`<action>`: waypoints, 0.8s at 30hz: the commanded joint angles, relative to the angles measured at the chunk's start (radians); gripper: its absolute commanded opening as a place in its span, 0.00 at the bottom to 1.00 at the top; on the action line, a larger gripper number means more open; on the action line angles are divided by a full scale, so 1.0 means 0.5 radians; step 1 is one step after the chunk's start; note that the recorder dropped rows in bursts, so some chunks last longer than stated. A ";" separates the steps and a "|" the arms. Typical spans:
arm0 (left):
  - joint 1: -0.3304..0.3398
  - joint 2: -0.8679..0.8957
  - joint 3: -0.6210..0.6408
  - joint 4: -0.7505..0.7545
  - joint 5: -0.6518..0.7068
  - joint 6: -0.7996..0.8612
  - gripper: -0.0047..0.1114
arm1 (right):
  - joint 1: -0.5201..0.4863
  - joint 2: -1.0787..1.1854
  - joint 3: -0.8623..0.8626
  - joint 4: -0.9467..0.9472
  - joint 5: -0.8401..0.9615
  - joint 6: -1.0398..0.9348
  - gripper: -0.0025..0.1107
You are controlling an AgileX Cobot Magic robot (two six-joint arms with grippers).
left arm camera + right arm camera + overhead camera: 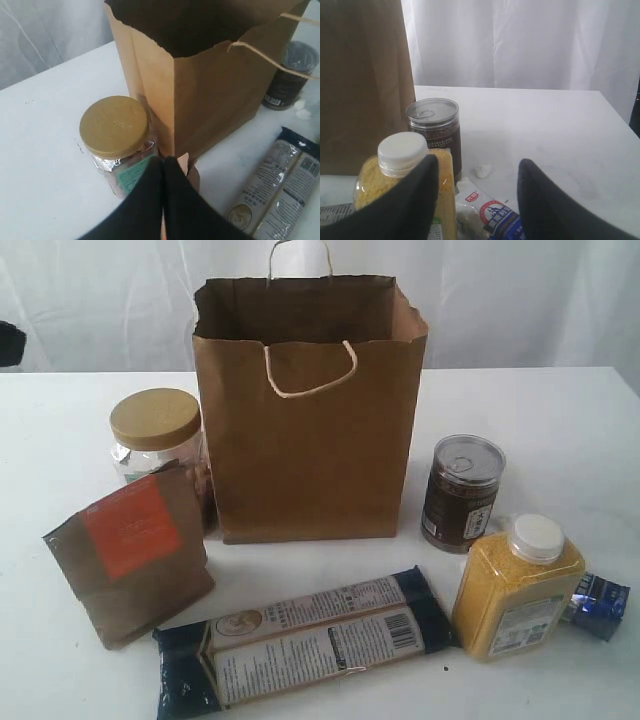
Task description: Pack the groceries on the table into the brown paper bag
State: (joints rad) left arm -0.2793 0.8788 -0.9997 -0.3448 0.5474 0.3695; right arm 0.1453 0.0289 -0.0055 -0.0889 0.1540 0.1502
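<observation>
Prep: hovering left gripper (pixel 163 169), pressed together, empty, near gold-lidded clear jar (pixel 115 125) just beside tall brown paper bag (pixel 210 100). Holding right gripper (pixel 477 170) spread near yellow white-capped bottle (pixel 402 150). Advising spreading left before descending, staying clear of bag wall.

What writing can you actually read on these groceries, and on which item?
Nothing reads clearly enough to quote.
long dark-blue packet: fine print and barcode, too small.
brown pouch: orange label, lettering blurred.
dark tin can: label blurred.
yellow bottle: label blurred.
jar: teal label, unreadable.
small blue-silver packet: red logo, blurred.
brown paper bag: no print visible.
</observation>
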 commanded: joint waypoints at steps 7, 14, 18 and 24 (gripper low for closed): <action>-0.003 -0.571 0.539 0.196 0.051 -0.420 0.04 | -0.015 -0.013 0.011 -0.010 -0.027 0.058 0.43; -0.003 -1.065 0.887 0.146 -0.102 -0.582 0.04 | -0.015 -0.013 0.011 -0.010 -0.027 0.058 0.43; -0.003 -1.131 0.924 0.114 -0.126 -0.582 0.04 | -0.015 -0.013 0.011 -0.010 -0.027 0.058 0.43; -0.003 -1.131 0.924 0.086 -0.138 -0.582 0.04 | -0.015 -0.013 0.011 -0.010 -0.027 0.058 0.43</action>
State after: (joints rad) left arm -0.2793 0.3208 -0.5437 -0.2874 0.4831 0.0861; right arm 0.1453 0.0289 -0.0055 -0.0889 0.1540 0.1753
